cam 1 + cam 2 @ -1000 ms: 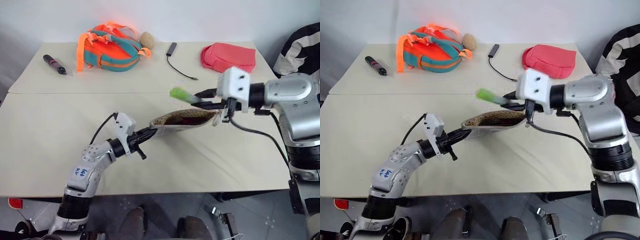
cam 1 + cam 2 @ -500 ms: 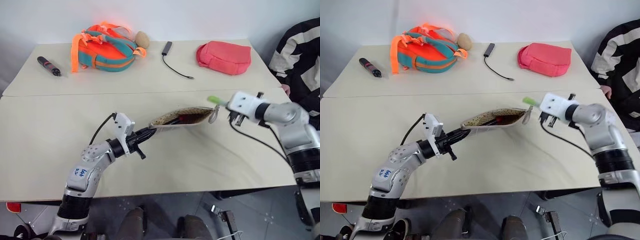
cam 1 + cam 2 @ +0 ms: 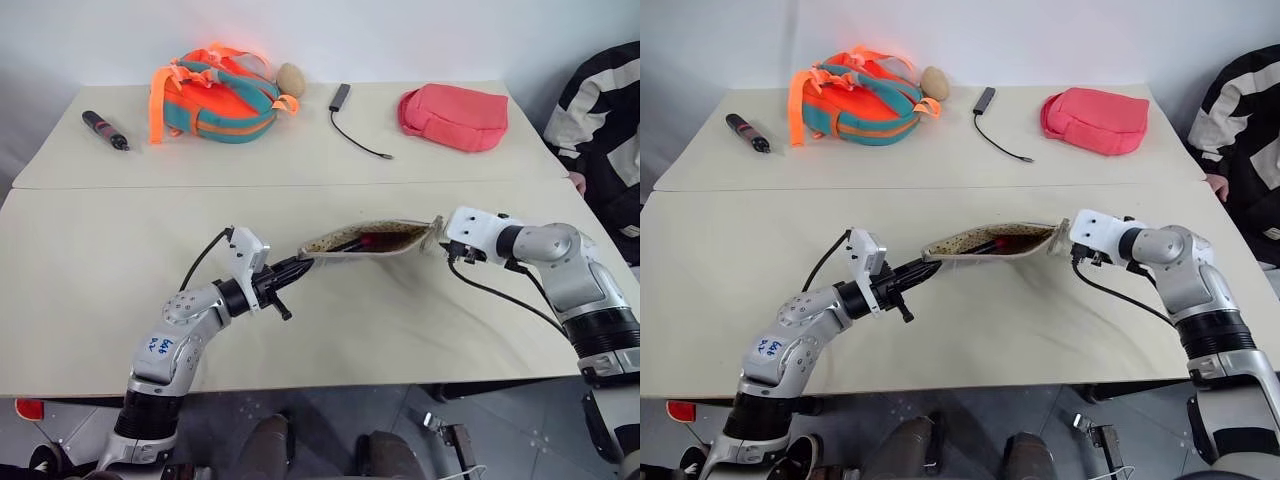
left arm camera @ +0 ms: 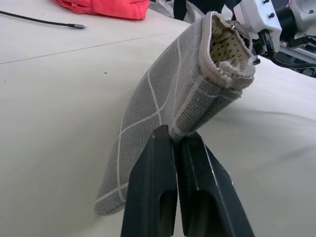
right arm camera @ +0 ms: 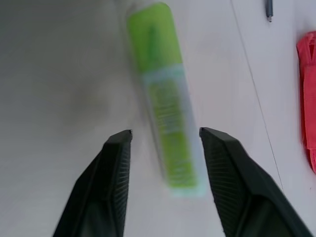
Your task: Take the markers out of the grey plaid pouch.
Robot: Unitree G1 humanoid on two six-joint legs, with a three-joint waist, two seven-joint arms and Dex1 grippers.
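Observation:
The grey plaid pouch [image 3: 372, 240] hangs lifted off the table with its zip open upward. My left gripper [image 4: 175, 136] is shut on its left end and holds it up. A black marker with a red end [image 3: 357, 240] lies inside the opening. Just past the pouch's right end sits my right hand's white housing [image 3: 470, 231], low over the table. In the right wrist view my right gripper [image 5: 165, 132] is open. The pale green marker [image 5: 163, 94] lies blurred between and beyond its fingers [image 5: 116, 163], touching neither.
At the table's back are an orange-and-teal backpack [image 3: 215, 92], a thick black pen-like tool [image 3: 105, 130], a black cable with an adapter [image 3: 355, 125] and a pink pouch [image 3: 455, 110]. A person's striped sleeve [image 3: 600, 100] is at the right edge.
My right gripper carried the green marker from above the pouch down and to the right, then opened, so the marker is now clear of its fingers. The left gripper kept still.

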